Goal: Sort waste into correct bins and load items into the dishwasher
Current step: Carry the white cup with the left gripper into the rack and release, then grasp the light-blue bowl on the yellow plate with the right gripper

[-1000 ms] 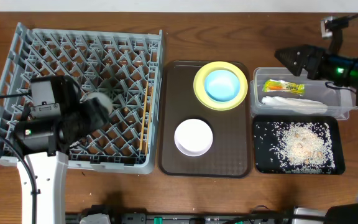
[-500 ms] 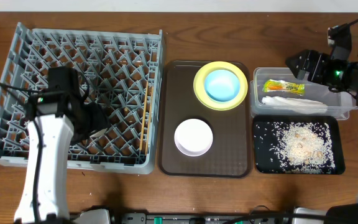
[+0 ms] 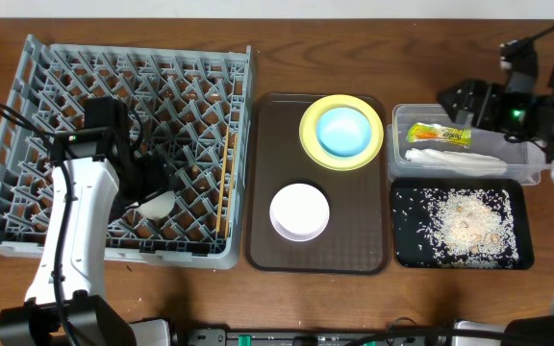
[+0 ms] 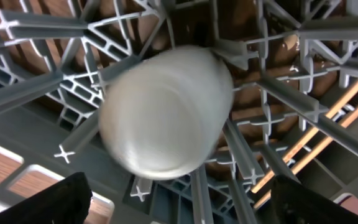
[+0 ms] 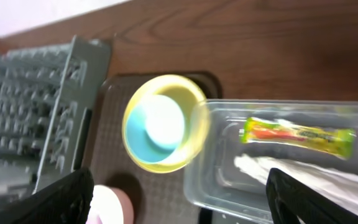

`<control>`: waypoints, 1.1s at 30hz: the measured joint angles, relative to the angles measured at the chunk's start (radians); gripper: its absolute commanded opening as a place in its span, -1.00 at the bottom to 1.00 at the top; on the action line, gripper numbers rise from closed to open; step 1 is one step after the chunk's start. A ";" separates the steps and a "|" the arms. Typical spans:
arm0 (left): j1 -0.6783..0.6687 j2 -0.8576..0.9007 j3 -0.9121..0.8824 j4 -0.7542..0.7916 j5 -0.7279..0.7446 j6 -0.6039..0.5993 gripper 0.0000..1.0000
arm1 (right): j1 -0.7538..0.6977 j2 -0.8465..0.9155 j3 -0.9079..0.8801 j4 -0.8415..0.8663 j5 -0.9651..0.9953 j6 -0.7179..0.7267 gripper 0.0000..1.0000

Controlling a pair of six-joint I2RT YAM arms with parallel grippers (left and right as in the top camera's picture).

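Left hand (image 3: 145, 183): hangs low over the front part of the grey dish rack (image 3: 142, 53), fingers spread wide, pinches nothing. Just under it, small white cup (image 3: 154, 204): lies tilted among the pegs, clear of both fingers, blurred in the wrist view. Wooden chopsticks (image 3: 224, 183): lie lengthwise in the rack along its right edge.

Right hand (image 3: 460, 98): hovers above the back edge of the clear tub (image 3: 399, 130), fingers spread, holds nothing. In the tub: green-and-orange wrapper (image 3: 439, 135) with white napkin (image 3: 450, 157) just in front of it. In the black tray (image 3: 399, 226) next to the tub: scattered rice (image 3: 465, 223).

On the brown serving tray (image 3: 267, 192) between rack and bins: yellow plate (image 3: 311, 144) with light blue bowl (image 3: 342, 132) inside it, and white bowl (image 3: 299, 211) nearer the front. All on a wooden counter (image 3: 402, 48).
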 measured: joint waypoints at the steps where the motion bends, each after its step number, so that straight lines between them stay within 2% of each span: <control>1: 0.000 0.000 0.000 0.004 0.000 0.000 0.93 | 0.023 0.000 0.000 0.000 0.000 -0.013 0.73; 4: 0.000 0.000 0.011 0.007 0.002 -0.002 0.75 | 0.109 0.000 0.000 0.002 0.008 -0.059 0.74; 7: 0.000 -0.007 0.037 0.009 0.019 0.000 0.72 | 0.222 0.000 0.000 0.008 0.060 -0.091 0.75; 12: 0.000 -0.081 0.066 0.021 0.083 0.003 0.80 | 0.433 0.049 0.000 0.011 0.210 -0.116 0.72; 18: 0.000 -0.224 0.071 0.020 0.132 0.004 0.86 | 0.614 0.216 0.000 0.047 0.433 -0.126 0.47; 23: 0.000 -0.302 0.072 -0.012 0.140 0.003 0.90 | 0.646 0.359 0.000 0.109 0.540 -0.119 0.33; 30: 0.000 -0.317 0.072 -0.019 0.140 0.003 0.90 | 0.646 0.482 -0.001 0.188 0.563 -0.109 0.08; 33: 0.000 -0.317 0.072 -0.019 0.141 0.004 0.91 | 0.647 0.511 -0.001 0.209 0.541 -0.111 -0.16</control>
